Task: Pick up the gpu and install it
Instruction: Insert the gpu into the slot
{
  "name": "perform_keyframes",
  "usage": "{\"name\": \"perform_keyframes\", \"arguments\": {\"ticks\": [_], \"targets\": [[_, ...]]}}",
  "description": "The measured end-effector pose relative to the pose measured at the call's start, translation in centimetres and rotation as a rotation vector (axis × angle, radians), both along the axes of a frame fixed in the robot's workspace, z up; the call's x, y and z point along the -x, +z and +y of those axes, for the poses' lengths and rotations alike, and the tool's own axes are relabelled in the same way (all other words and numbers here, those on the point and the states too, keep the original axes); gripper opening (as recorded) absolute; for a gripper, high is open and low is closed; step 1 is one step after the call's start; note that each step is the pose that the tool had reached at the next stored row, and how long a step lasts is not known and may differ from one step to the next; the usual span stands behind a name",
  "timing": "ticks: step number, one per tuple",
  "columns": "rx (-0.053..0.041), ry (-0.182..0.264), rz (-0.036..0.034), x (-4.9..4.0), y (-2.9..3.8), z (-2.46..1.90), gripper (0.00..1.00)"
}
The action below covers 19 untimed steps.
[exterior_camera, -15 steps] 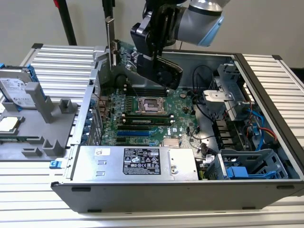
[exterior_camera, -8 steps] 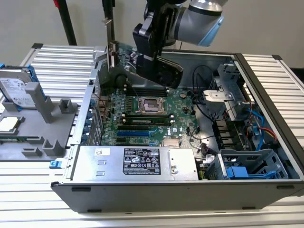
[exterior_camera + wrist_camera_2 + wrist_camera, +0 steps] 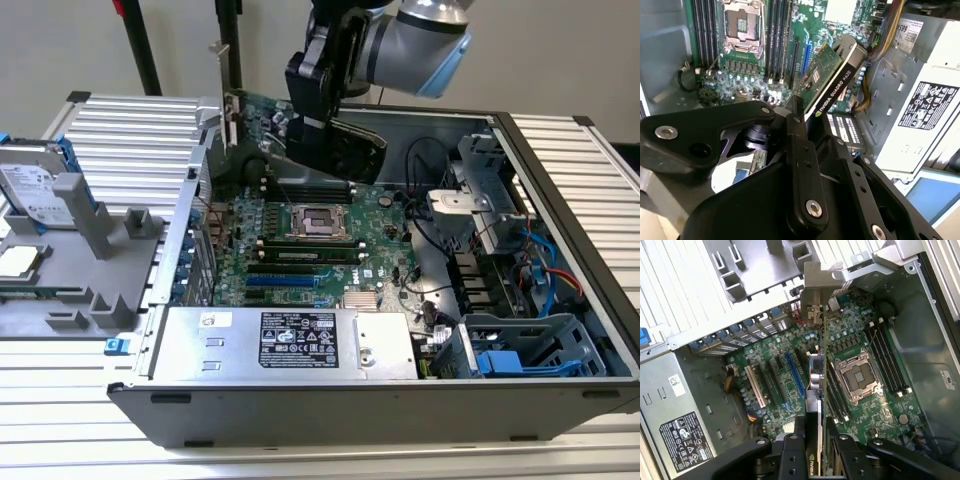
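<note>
Gripper [image 3: 821, 437] pinches the gpu [image 3: 255, 112] by one edge. The card stands upright over the motherboard [image 3: 300, 250] inside the open case [image 3: 560, 200], with its bracket [image 3: 222, 85] toward the exterior view's left. Light, stiff and thin, it is probably fragile, so it is best held on bare board edge, clear of chips and connector.

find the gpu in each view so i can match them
Exterior view: gpu upright over the motherboard's far edge.
Second wrist view: gpu tilted, between motherboard and power supply.
First wrist view: gpu edge-on beside the CPU socket.
Shared landmark: CPU socket.
</note>
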State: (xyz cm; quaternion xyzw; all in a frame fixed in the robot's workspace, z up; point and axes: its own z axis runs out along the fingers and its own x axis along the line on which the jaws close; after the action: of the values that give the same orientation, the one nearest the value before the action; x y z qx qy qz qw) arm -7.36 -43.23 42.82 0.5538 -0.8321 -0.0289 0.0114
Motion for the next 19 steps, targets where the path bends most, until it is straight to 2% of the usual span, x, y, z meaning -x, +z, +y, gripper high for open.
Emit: {"name": "perform_keyframes", "arguments": {"ticks": [19], "targets": [[0.0000, 0.201, 0.0000, 0.00, 0.00, 0.00, 0.00]]}}
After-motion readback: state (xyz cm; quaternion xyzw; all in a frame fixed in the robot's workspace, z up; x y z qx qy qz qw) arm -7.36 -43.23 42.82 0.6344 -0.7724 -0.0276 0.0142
